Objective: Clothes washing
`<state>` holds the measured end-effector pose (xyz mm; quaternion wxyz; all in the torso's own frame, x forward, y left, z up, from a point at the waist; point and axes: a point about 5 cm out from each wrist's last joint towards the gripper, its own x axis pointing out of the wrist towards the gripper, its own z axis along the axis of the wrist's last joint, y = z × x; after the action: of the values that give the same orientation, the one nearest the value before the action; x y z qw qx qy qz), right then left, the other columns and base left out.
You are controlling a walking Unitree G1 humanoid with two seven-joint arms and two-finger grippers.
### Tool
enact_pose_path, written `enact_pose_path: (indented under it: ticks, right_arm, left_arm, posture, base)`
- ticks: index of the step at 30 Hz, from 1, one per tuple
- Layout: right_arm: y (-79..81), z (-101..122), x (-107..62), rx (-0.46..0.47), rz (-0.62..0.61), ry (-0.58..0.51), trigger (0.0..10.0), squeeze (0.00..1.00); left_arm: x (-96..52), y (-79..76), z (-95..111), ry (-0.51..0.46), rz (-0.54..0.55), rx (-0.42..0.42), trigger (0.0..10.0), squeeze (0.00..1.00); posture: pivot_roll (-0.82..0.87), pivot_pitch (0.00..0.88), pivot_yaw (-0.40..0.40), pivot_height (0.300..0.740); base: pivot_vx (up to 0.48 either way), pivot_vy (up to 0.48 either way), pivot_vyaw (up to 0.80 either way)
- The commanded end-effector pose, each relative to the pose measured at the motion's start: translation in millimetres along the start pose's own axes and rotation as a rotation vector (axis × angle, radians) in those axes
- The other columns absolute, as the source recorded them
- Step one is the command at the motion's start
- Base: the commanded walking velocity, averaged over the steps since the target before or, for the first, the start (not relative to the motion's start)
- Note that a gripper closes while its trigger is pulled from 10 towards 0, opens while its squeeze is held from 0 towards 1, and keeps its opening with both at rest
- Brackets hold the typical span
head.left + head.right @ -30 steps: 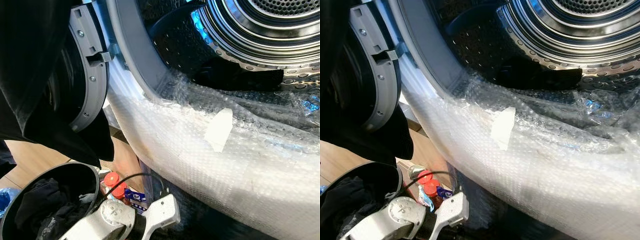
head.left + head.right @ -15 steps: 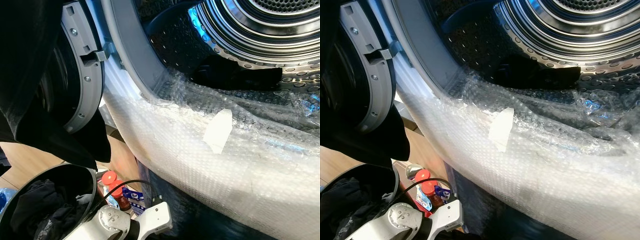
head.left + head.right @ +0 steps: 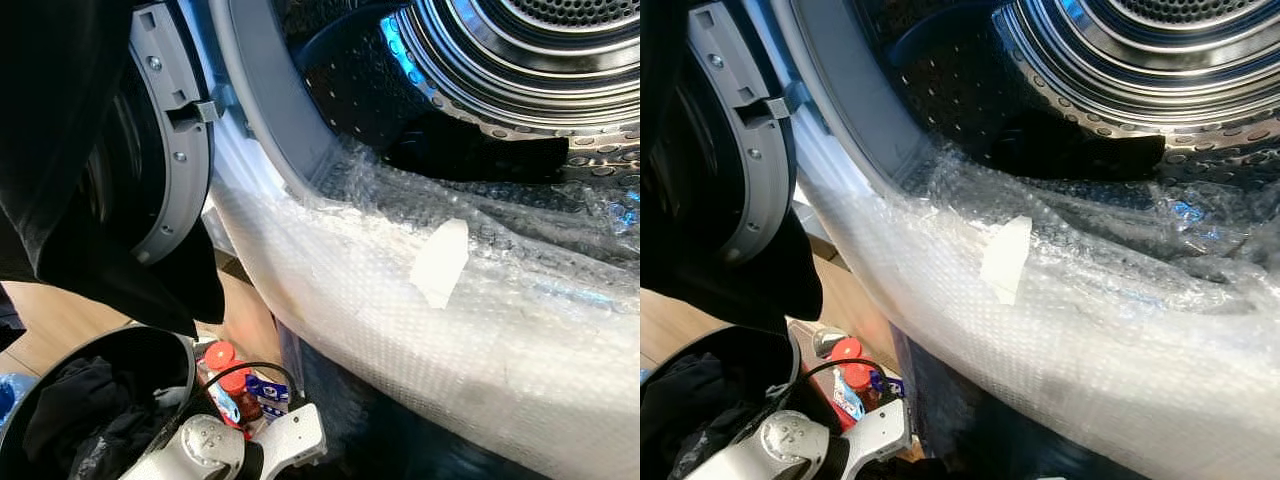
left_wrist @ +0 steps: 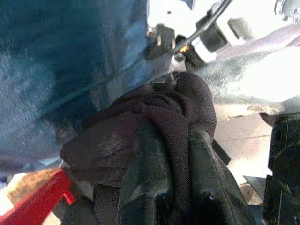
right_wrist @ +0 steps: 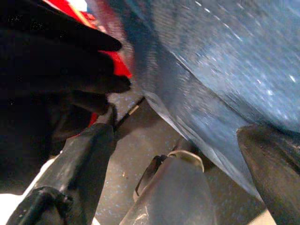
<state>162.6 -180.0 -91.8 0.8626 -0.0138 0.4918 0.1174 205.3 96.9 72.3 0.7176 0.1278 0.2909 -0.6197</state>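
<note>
A dark garment (image 4: 154, 126) is seen clamped between the two black fingers (image 4: 140, 187) of the left claw (image 4: 164, 178), bunched into a wad at the fingertips. The right claw (image 5: 183, 154) is held with its fingers well apart and nothing between them, low beside the blue-tinted front of the washing machine.

From the clamped left claw, the open drum (image 3: 520, 60) lies above and to the right, beyond the door rim padded in bubble wrap (image 3: 420, 300). That padded lip is judged to be the edge to be cleared: the garment would have to be lifted over it before going in. A dark item (image 3: 480, 155) already rests at the drum's bottom. The left arm, judged the nearer carrier, shows low in the head views by its silver wrist (image 3: 215, 450).

Beside that wrist stands a black basket (image 3: 170, 350) with more dark clothes (image 3: 80, 410), and red-capped bottles (image 3: 225, 365) just next to it. The open door (image 3: 165, 150), draped with black cloth (image 3: 60, 150), narrows the room on the left.
</note>
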Motion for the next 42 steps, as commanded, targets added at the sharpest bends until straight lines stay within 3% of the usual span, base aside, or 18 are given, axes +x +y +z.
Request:
enact_pose_path:
  ticks: [1,7,16,19,22,24,25,26,30,37,42]
  right_arm:
    - [6.6,9.2,1.7,-0.048,0.062,-0.04,10.0,0.0]
    - [6.6,18.4,-2.6,-0.21,0.218,-0.088,10.0,0.0]
    - [2.0,21.8,-11.5,-0.322,0.373,-0.119,10.0,0.0]
    - [1.3,26.6,-21.1,-0.387,0.5,-0.166,10.0,0.0]
    - [1.5,32.1,-24.6,-0.399,0.528,-0.203,10.0,0.0]
    - [1.9,43.7,-28.2,-0.337,0.561,-0.27,10.0,0.0]
    - [2.8,54.2,-33.4,-0.314,0.598,-0.332,10.0,0.78]
    - [3.5,57.6,-35.7,-0.334,0.611,-0.346,10.0,1.0]
    - [5.5,62.5,-42.3,-0.406,0.648,-0.355,10.0,1.0]
    - [15.2,63.2,-76.5,-0.581,0.891,-0.304,10.0,1.0]
    - [21.7,72.7,-78.9,-0.627,0.901,-0.306,10.0,1.0]
  left_arm:
    - [-10.3,4.1,-1.6,0.003,0.032,0.004,0.0,0.0]
    - [-19.4,4.7,-16.9,0.083,0.047,0.002,0.0,0.0]
    - [-21.6,-0.4,-30.0,0.148,0.039,0.001,0.0,0.0]
    - [-23.4,-1.1,-31.6,0.148,0.044,-0.007,0.0,0.0]
    - [-24.5,-1.0,-31.2,0.148,0.043,-0.006,0.0,0.0]
    - [-25.9,-0.7,-31.9,0.151,0.046,-0.008,0.0,0.0]
    - [-27.2,-0.1,-33.1,0.153,0.056,-0.015,0.0,0.0]
    - [-28.0,0.5,-33.4,0.153,0.06,-0.018,0.0,0.0]
    - [-28.8,2.3,-32.7,0.149,0.067,-0.02,0.0,0.0]
    - [-24.5,6.8,-24.7,0.133,0.061,0.01,0.0,0.0]
    - [-21.0,12.6,-16.5,0.112,0.069,0.038,0.0,0.0]
  posture:
    - [0.06,0.034,0.106,0.74]
    - [0.06,0.031,0.099,0.74]
    - [0.06,0.021,0.089,0.74]
    - [0.06,0.023,0.089,0.74]
    - [0.05,0.038,0.091,0.74]
    - [0.05,0.043,0.093,0.74]
    - [0.05,0.043,0.093,0.74]
    - [0.04,0.048,0.098,0.74]
    - [0.04,0.052,0.095,0.74]
    - [0.04,0.07,0.095,0.74]
    - [0.04,0.078,0.089,0.74]
  base:
    - [0.0,0.0,0.0]
    - [0.0,0.0,0.0]
    - [0.0,0.0,0.0]
    - [0.0,0.0,0.0]
    - [0.0,0.0,0.0]
    - [0.0,0.0,0.0]
    - [0.0,0.0,0.0]
    - [0.0,0.0,0.0]
    - [0.0,0.0,0.0]
    - [0.0,0.0,0.0]
    - [0.0,0.0,0.0]
